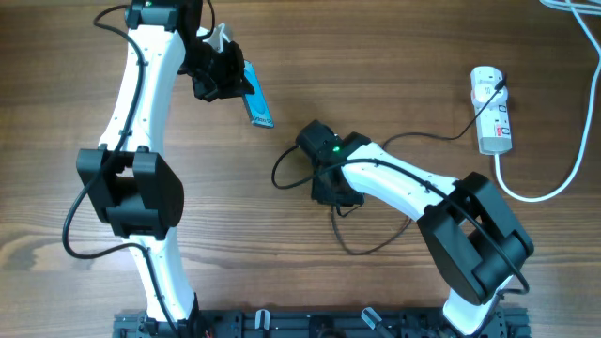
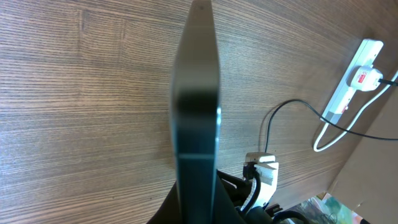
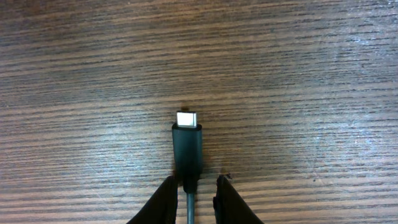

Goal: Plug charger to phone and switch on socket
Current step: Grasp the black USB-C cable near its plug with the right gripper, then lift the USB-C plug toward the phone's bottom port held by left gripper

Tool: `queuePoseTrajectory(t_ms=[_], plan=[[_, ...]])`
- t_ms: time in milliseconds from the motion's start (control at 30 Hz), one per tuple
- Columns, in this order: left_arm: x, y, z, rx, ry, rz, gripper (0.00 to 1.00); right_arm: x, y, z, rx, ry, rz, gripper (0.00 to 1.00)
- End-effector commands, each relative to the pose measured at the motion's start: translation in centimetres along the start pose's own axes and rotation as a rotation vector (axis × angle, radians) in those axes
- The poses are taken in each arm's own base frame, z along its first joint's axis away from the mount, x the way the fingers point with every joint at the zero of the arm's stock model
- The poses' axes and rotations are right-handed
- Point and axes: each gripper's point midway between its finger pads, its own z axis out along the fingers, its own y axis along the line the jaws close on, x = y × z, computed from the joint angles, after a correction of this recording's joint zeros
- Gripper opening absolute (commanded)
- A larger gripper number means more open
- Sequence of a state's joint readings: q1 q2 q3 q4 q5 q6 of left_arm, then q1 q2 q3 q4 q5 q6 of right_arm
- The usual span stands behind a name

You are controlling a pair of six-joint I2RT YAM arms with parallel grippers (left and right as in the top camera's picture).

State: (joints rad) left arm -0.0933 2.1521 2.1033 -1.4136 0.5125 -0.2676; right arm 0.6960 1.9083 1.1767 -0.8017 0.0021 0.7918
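Overhead, socket: white elongated power strip (image 1: 491,111) on the brown wood-grain table (image 1: 394,56), with a thick white cord (image 1: 563,178) looping away from it.
Overhead, charger: thin black charger cable (image 1: 441,137) leaves a plug seated in the power strip and runs to the right gripper (image 1: 317,150).
Overhead, right gripper: between the power strip and the phone, well apart from both.
Overhead, phone: flat teal-screened phone (image 1: 258,103), held tilted by the left gripper (image 1: 221,70), farther from the power strip than the right gripper.
Left wrist, phone: the phone (image 2: 198,93) shows edge-on and blurred, raised off the table.
Left wrist, left gripper: the left gripper (image 2: 198,193) is clamped on the phone's near end, jaws narrow.
Left wrist, socket: the power strip (image 2: 351,81) is far behind, with the charger cable (image 2: 280,109) curving from it.
Right wrist, charger: the charger cable (image 3: 188,146) ends in a black connector with a metal tip, over bare wood; the power strip is out of frame.
Right wrist, right gripper: the right gripper (image 3: 193,193) is part open around the cable just behind the connector.
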Motion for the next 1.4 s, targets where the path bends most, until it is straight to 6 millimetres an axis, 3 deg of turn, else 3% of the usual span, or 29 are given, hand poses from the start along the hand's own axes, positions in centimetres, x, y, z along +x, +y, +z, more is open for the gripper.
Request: queuePoseTrajectory(t_ms=[0,267,833,900,1033,1167,1267,1367], plan=[[0.2,-1.0,-1.5,0.018,-0.034,0.021,0.04,0.1,-0.5,0.8,0.027,0.005,-0.005,0.21],[0.2,-1.0,-1.5,0.018,-0.034,0.021,0.04,1.0,-0.9,3.2,0.062,0.067,-0.008,0.2],[0.2,-1.0,-1.5,0.018,-0.034,0.02,0.04,1.3,-0.5,3.3,0.042,0.084,-0.006,0.12],[0.2,-1.0,-1.5,0.019,-0.033,0.02,0.04,1.2,-0.5,3.3,0.041,0.082,-0.007,0.06],[0.6,-2.2,-1.6,0.09,-0.009,0.044,0.04,1.0,0.1,3.1,0.017,0.078,-0.021,0.05],[2.0,-5.8,-2.2,0.302,0.041,0.212,0.04,0.8,2.1,0.9,-0.088,0.078,-0.092,0.04],[3.6,-8.6,-2.8,0.456,0.073,0.349,0.04,0.7,3.8,-2.9,-0.212,0.039,-0.176,0.04],[4.7,-10.0,-2.5,0.493,0.09,0.419,0.04,1.3,5.3,-7.4,-0.349,-0.005,-0.267,0.04]])
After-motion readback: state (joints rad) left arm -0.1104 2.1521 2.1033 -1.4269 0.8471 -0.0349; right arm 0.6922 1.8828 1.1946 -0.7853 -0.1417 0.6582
